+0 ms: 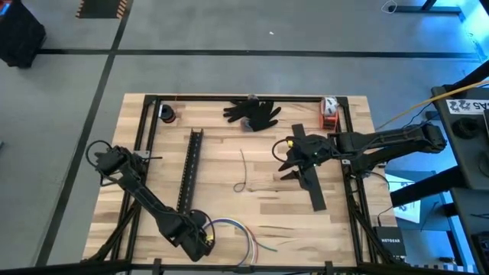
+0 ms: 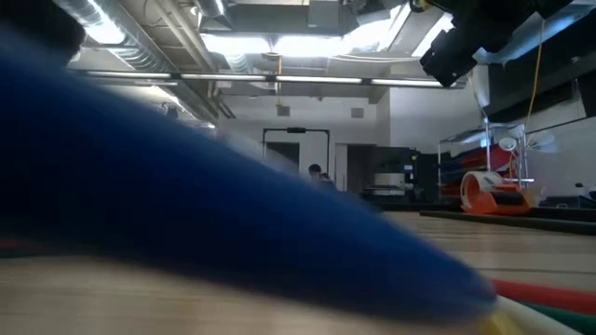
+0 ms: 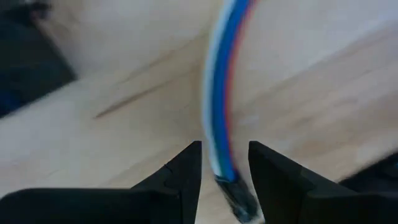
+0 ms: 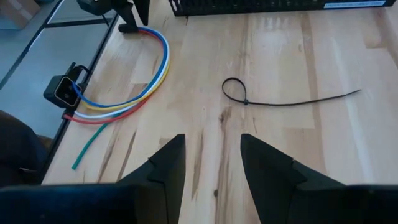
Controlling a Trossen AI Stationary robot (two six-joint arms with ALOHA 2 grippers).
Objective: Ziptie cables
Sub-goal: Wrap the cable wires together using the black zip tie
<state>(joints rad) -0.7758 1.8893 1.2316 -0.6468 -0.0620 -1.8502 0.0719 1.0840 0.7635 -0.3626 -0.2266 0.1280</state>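
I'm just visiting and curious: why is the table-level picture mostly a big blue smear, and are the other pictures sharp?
Low view: the cables lie right against the lens, far out of focus. Left wrist view: blurred too, cables between the left gripper fingers. High and right wrist views: sharp, the zip tie crisp.

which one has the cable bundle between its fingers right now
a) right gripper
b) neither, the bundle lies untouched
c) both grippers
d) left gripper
d) The left gripper has the end of the cables between its fingers at the table's near edge, while the right gripper hovers open above the zip tie, holding nothing.
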